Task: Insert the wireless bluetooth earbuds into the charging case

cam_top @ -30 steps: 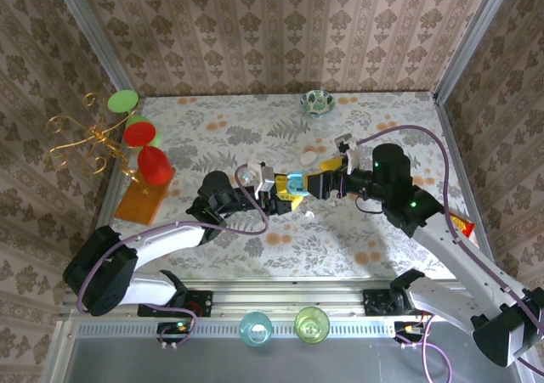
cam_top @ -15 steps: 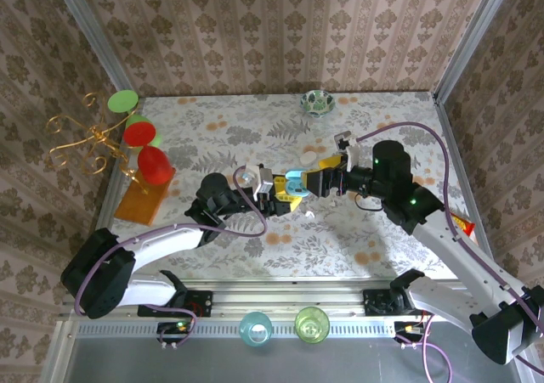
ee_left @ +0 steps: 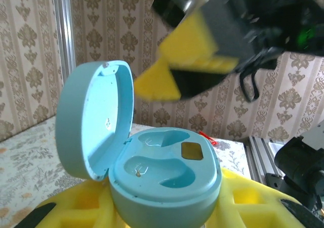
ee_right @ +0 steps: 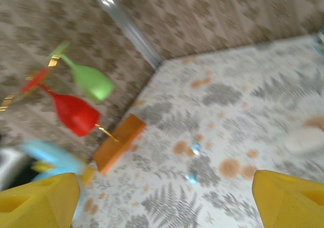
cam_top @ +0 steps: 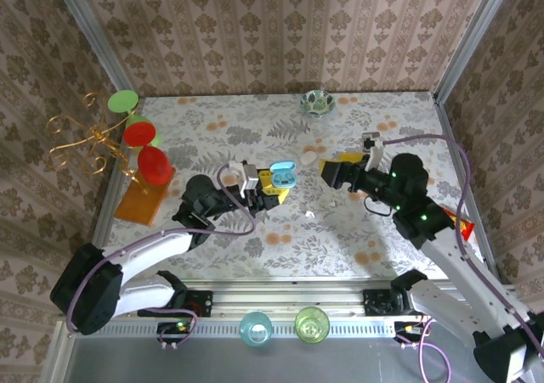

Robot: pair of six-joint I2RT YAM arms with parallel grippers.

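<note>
The pale-blue charging case (ee_left: 167, 180) is gripped at its base by my left gripper (ee_left: 167, 215), whose yellow fingers are shut on it. Its lid (ee_left: 93, 117) stands open and both sockets are empty. From above, the case (cam_top: 282, 175) hangs over the table's middle in the left gripper (cam_top: 270, 186). My right gripper (cam_top: 331, 171) is a little to its right, open and holding nothing. In the blurred right wrist view, the right gripper (ee_right: 162, 202) is spread wide above two tiny pale-blue earbuds (ee_right: 196, 148) lying on the table. One bud (cam_top: 310, 215) shows from above.
A white case (cam_top: 308, 158) lies between and behind the grippers. Coloured wine glasses (cam_top: 140, 137) on an orange base (cam_top: 140, 198) stand at the left wall. A small bowl (cam_top: 317, 103) sits at the back, and two cups (cam_top: 255, 328) stand on the near rail.
The right gripper has pulled back to the right, away from the case it was nearly touching. The left gripper has carried the open case slightly left and back.
</note>
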